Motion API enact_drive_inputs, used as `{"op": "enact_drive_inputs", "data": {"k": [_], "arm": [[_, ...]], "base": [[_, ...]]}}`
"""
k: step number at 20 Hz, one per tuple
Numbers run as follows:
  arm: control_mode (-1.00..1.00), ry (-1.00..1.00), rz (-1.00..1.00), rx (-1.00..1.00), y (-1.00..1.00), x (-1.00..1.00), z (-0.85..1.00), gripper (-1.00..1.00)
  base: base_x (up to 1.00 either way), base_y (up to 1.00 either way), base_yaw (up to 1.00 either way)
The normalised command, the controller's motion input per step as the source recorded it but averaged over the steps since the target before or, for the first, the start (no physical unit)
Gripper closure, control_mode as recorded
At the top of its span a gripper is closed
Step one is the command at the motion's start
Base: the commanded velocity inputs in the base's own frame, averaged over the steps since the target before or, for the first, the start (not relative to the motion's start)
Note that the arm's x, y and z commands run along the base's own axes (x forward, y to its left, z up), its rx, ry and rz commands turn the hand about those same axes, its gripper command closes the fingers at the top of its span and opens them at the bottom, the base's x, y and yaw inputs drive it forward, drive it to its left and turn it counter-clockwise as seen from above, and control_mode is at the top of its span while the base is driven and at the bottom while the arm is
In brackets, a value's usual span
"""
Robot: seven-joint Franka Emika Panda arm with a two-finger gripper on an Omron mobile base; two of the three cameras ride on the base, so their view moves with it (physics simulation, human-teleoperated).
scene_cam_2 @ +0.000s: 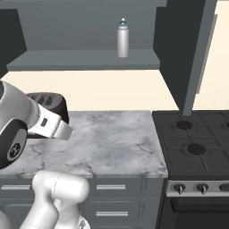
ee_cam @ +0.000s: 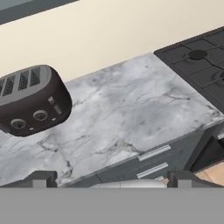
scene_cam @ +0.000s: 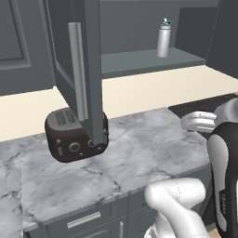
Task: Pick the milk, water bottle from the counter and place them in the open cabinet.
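Observation:
The water bottle [scene_cam: 163, 39] [scene_cam_2: 122, 39], slim and light grey with a teal cap, stands upright on the grey shelf of the open cabinet [scene_cam: 139, 62] [scene_cam_2: 80, 60]. The milk is out of view. My gripper [ee_cam: 111, 179] is open and holds nothing; its two dark fingertips [ee_cam: 41, 177] stand wide apart. It hangs well below the shelf and looks down at a marble wall worktop [ee_cam: 127, 113]. The bottle is far above it.
A dark toaster [scene_cam: 76, 135] [ee_cam: 33, 100] sits at the left of the worktop [scene_cam: 139, 153], under the cabinet's open left door with its silver bar handle [scene_cam: 78, 69]. A black gas stove [scene_cam_2: 197, 134] [ee_cam: 197, 61] adjoins on the right, below the open right door [scene_cam_2: 188, 53]. Drawers run below.

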Motion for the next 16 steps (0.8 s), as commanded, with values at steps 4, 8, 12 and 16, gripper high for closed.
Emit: {"op": "enact_drive_inputs", "data": {"k": [4,8,12,16], "arm": [[-1.00,0.00,0.00,-0.06,0.27,-0.09,-0.17,-1.00],[1.00,0.00,0.00,-0.04,0.15,-0.01,-0.07,-1.00],[1.00,0.00,0.00,0.00,0.00,0.00,0.00,-1.00],[1.00,0.00,0.00,0.00,0.00,0.00,0.00,-1.00]], "base": [[0.00,0.00,0.00],[0.00,0.04,0.00],[0.00,0.00,0.00],[-0.03,-0.08,0.00]]}}
